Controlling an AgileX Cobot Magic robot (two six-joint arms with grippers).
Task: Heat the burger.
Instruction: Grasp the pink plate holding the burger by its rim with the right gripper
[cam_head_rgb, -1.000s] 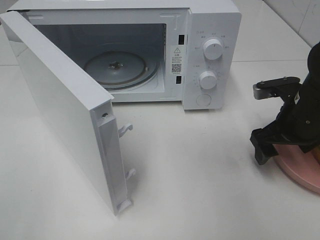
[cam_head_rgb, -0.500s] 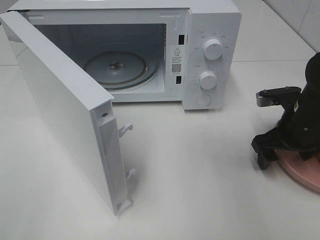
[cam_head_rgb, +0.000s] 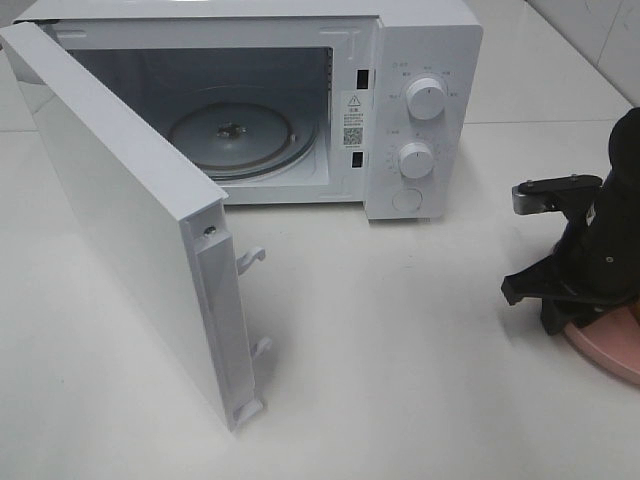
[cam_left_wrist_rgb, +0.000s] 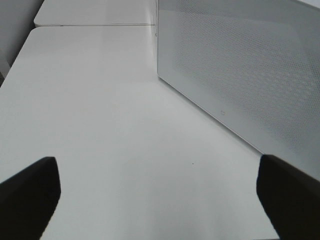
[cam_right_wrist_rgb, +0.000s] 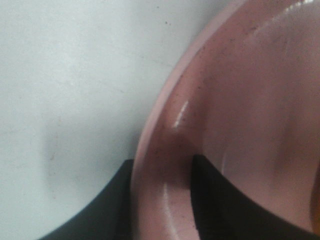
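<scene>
Microwave (cam_head_rgb: 420, 60) with two dials (cam_head_rgb: 427, 100), one pink plate (cam_head_rgb: 615, 350) clamped by right end effector (cam_right_wrist_rgb: 162, 160), left end effector (cam_left_wrist_rgb: 157, 165) released

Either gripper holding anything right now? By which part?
Right gripper clamps the pink plate by its rim, one finger inside, one outside. Left gripper is open, holding nothing.

Table (cam_head_rgb: 420, 360): white, matte top, with a seam (cam_head_rgb: 540, 123) running across it towards the back. Wall (cam_head_rgb: 600, 35): white tiles, far right corner. Light: soft, even.
</scene>
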